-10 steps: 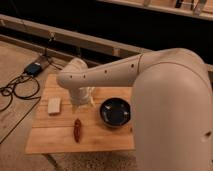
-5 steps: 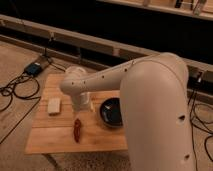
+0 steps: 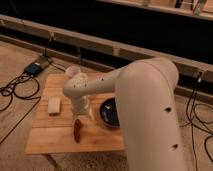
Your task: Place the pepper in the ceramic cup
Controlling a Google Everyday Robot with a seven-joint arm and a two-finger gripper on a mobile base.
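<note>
Lying flat on the wooden table (image 3: 50, 136), the pepper (image 3: 78, 130) sits toward the near edge. Its long axis runs from near to far with a slight lean, the far end tipped a little rightward. Which end carries the stem cannot be told.

The gripper (image 3: 83, 111) hangs just beyond the pepper's far end, pointing down at the tabletop from the pale arm (image 3: 145, 100). It is partly open, and it does not appear to grasp anything.

The ceramic cup (image 3: 73, 71) stands upright at the far edge of the table, well apart from the pepper and partly behind the arm's bend. Its inside cannot be made out.

The dark bowl (image 3: 109, 112) rests to the right of the gripper, half covered by the arm, and its contents are not discernible. A white block (image 3: 54, 105) lies to the left.
</note>
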